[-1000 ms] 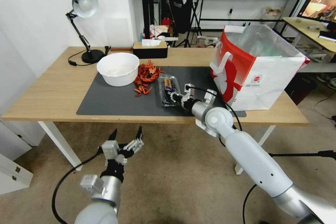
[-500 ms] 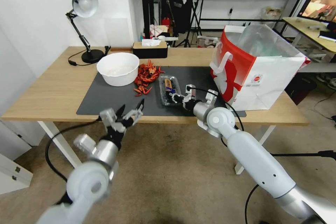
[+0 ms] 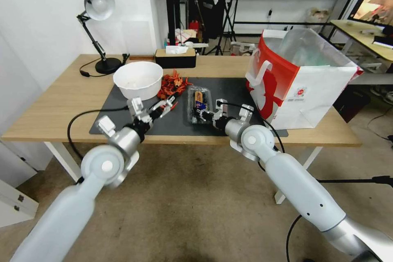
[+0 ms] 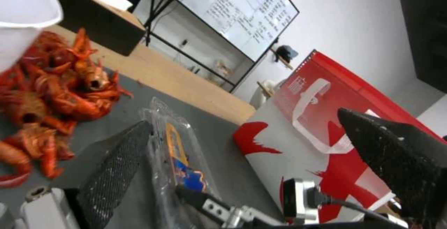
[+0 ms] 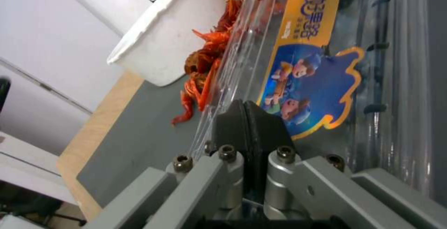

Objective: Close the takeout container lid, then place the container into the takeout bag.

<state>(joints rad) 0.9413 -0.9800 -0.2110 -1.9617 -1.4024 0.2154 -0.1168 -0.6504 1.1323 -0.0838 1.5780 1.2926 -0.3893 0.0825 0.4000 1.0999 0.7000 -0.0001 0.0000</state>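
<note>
The takeout container [image 3: 199, 102] is a clear plastic clamshell lying on the dark mat, right of the crayfish. Its lid [image 5: 298, 65] carries an orange and blue label. My right gripper [image 3: 203, 115] is at the container's near end, and its shut fingers [image 5: 247, 117] are on top of the lid beside the label. My left gripper [image 3: 166, 104] hovers open over the mat just left of the container [image 4: 179, 152], nothing between its mesh-faced fingers [image 4: 116, 162]. The takeout bag [image 3: 305, 80], white with a red side and strap handles, stands open at the mat's right end.
A white bowl [image 3: 138, 80] stands at the mat's back left, with a pile of red crayfish [image 3: 171, 86] between it and the container. A desk lamp [image 3: 96, 12] and a tissue box [image 3: 176, 57] stand farther back. The dark mat [image 3: 123, 120] covers the table's middle.
My left arm has risen from below the table edge to over the mat, beside the crayfish and the container. The right gripper has stayed shut at the container's near end.
</note>
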